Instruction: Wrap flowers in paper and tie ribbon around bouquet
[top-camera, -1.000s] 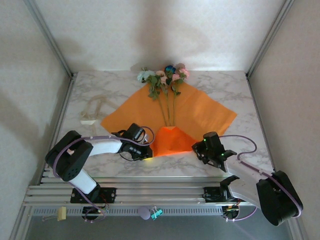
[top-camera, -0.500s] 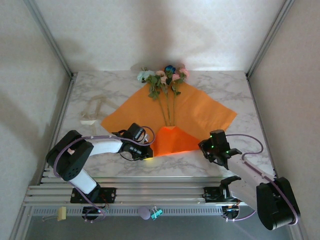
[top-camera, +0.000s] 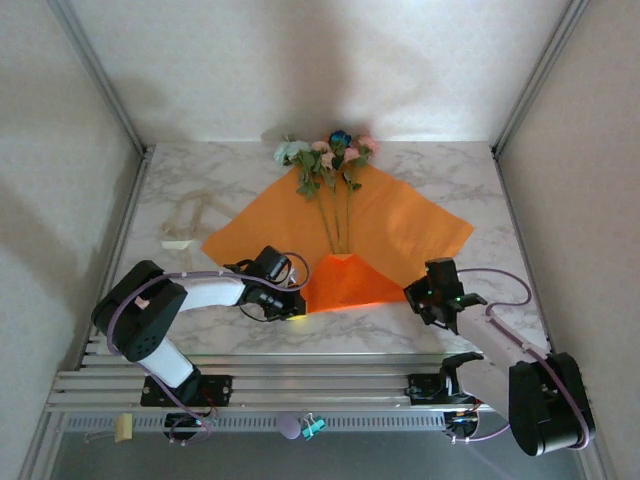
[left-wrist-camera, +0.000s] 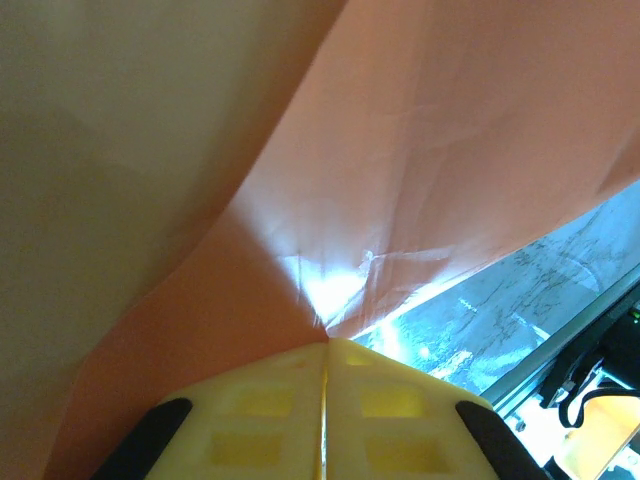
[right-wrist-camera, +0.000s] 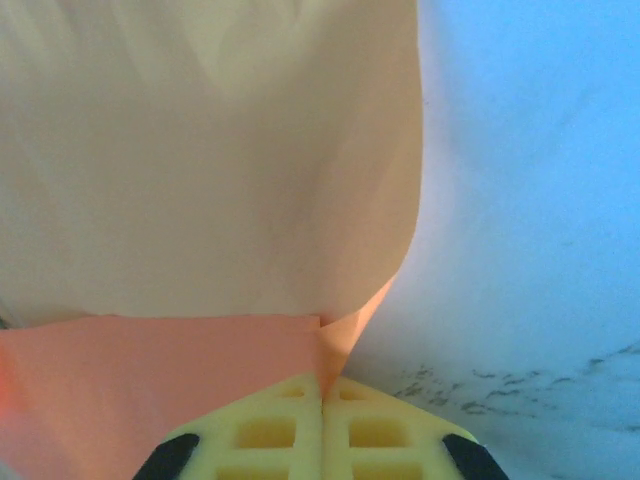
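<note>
The orange paper (top-camera: 400, 225) lies spread like a diamond on the marble table (top-camera: 480, 180). Its near corner is folded up into a brighter flap (top-camera: 345, 285) over the stem ends. The flowers (top-camera: 330, 155) rest on the sheet, blooms at the far tip and green stems running toward me. My left gripper (top-camera: 296, 303) is shut on the flap's left edge; in the left wrist view the paper (left-wrist-camera: 450, 150) is pinched at the left gripper (left-wrist-camera: 325, 345). My right gripper (top-camera: 412, 293) is shut on the flap's right corner, where the right gripper (right-wrist-camera: 322, 380) bites the paper (right-wrist-camera: 150, 380). The cream ribbon (top-camera: 188, 218) lies loose at the left.
White walls and slanted metal posts (top-camera: 105, 85) close in the table on three sides. Aluminium rails (top-camera: 300, 385) run along the near edge by the arm bases, with a small clip (top-camera: 312, 427) below them.
My right gripper has shifted to the right, drawing the flap's right corner with it. The left arm, flowers and ribbon have stayed put.
</note>
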